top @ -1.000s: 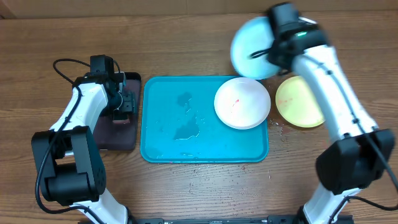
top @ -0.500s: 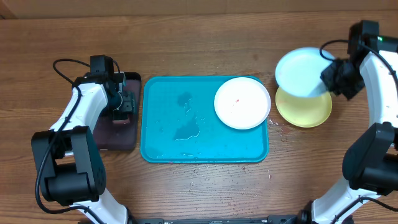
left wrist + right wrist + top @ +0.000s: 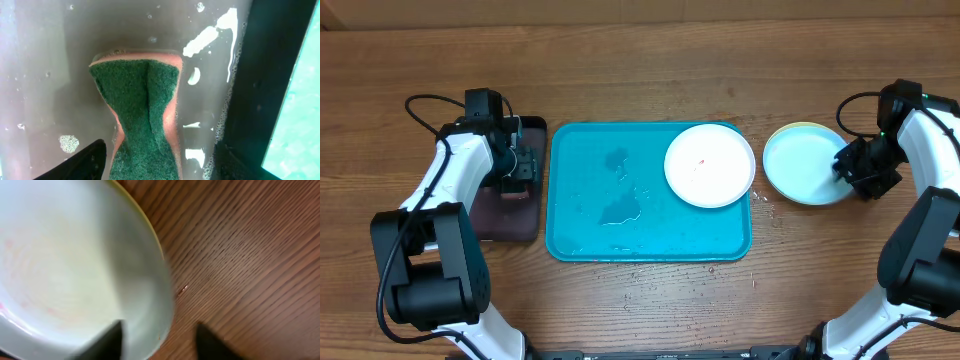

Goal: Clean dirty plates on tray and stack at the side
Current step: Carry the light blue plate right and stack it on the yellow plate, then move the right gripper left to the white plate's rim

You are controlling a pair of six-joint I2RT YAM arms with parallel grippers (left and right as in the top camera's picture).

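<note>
- Right gripper [image 3: 159, 327] shows in its wrist view only as two dark, blurred fingertips at the near edge. Its jaws stand apart. One finger is over the inside of the round light cyan plastic plate [image 3: 802, 165] and the other is over bare wood. The plate's rim lies between them, and wood shows beside the outer finger, so nothing is clamped.
- We cannot tell whether the inner finger touches the cyan plate, because that view is too soft.
- We see the round yellow-green plastic plate [image 3: 807, 125] only as a thin sliver of rim on the far side. The cyan plate lies on top and hides the rest. This stack sits on the wooden table [image 3: 640, 70], just right of the large turquoise rectangular plastic tray [image 3: 620, 235].
- Left gripper [image 3: 159, 150] also has its jaws apart, with only the tips in view. Between them lies a green-topped scouring sponge with pinkish foam [image 3: 145, 110]. It is narrowed at the waist and its near end is cut off by the frame.
- Wet floor shows between the sponge and the right-hand finger. Contact with the other finger we cannot make out.
- From overhead, the left arm partly covers the small black rectangular tray [image 3: 510, 222], which holds the sponge.
- We find the round white plastic plate [image 3: 715, 172] in the turquoise tray's far right corner, carrying a small red smear.
</note>
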